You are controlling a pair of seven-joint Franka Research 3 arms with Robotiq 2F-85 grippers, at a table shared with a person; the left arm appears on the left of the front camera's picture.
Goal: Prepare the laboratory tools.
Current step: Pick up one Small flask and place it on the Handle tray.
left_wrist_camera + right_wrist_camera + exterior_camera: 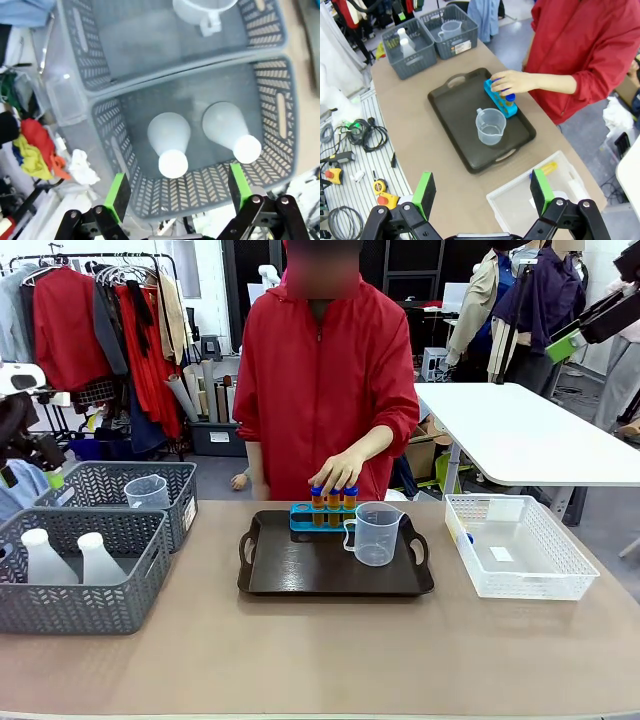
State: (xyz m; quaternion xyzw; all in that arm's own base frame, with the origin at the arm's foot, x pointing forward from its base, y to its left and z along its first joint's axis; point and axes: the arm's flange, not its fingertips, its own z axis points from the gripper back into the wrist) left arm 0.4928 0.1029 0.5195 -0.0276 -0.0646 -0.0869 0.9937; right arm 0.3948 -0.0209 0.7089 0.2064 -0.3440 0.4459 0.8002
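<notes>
Orange tubes with blue caps [333, 502] stand in a blue rack [501, 100] at the far edge of a dark tray [300, 570]. The person's hand [338, 472] rests on their caps. A clear handled beaker [375, 533] stands on the tray beside the rack. Two whitish conical flasks [170, 142] [229, 129] stand upright in the near grey basket [120, 605]. My left gripper [177, 192] hangs open directly above them, holding nothing. High over the table's right end, my right gripper [482, 192] is open and empty.
A second beaker [147, 492] sits in the far grey basket [185, 485]. A white basket [575, 585] at the right holds one orange tube [547, 168]. Cables and tools [355, 135] lie on a slotted metal platform beside the table. A white table [540, 440] stands behind.
</notes>
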